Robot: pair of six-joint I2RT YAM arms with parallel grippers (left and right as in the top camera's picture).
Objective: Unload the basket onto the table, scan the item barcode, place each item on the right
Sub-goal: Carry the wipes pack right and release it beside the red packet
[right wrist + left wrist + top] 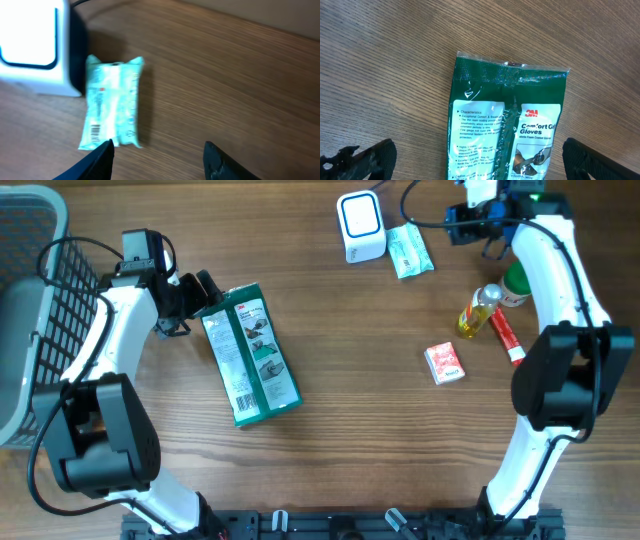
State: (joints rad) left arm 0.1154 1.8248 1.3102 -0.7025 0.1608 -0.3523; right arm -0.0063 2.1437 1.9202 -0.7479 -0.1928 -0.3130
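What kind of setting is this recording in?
Probably a mock shop checkout. A white scanner stands on a wooden table, a glove pack and a teal pack lie on it, and a grey basket sits at its edge.

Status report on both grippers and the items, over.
Left gripper open, empty, at gloves pack. Right gripper open, empty; teal packet flat beside scanner. Nothing on scanner window.

Left arm (112, 320), right arm (556, 260): white tubular links, bulky black joint housings. Black cables (75, 246) near wrists. Left claw (480, 160), right claw (157, 149): matte black fingers.
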